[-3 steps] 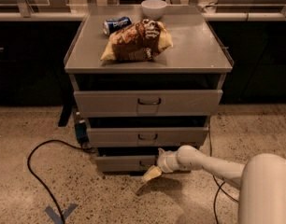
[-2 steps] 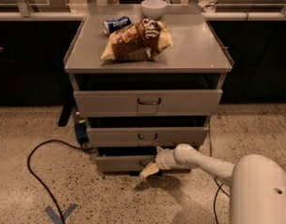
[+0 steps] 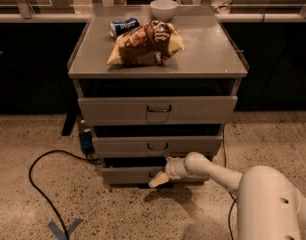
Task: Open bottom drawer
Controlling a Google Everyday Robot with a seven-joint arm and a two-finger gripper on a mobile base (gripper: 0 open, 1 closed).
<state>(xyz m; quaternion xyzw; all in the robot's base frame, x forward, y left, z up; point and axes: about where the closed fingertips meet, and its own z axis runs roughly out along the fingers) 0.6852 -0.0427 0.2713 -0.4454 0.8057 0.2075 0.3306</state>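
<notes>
Camera view: a grey metal three-drawer cabinet (image 3: 208, 59) stands on a speckled floor. The shallow grey bottom drawer (image 3: 125, 175) is the lowest front, just above the floor. A white robot arm (image 3: 213, 171) reaches in from the right. Its pale gripper (image 3: 159, 180) is at the centre of that drawer front; it is open. A brown snack bag (image 3: 145, 46), a blue can (image 3: 124, 26) and a white bowl (image 3: 163, 8) rest on top.

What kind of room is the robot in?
Probably a lab or office test area: a grey metal drawer cabinet, a speckled hard floor with a loose black cable, and long counters behind. The gripper sits at the bottom drawer's front.
</notes>
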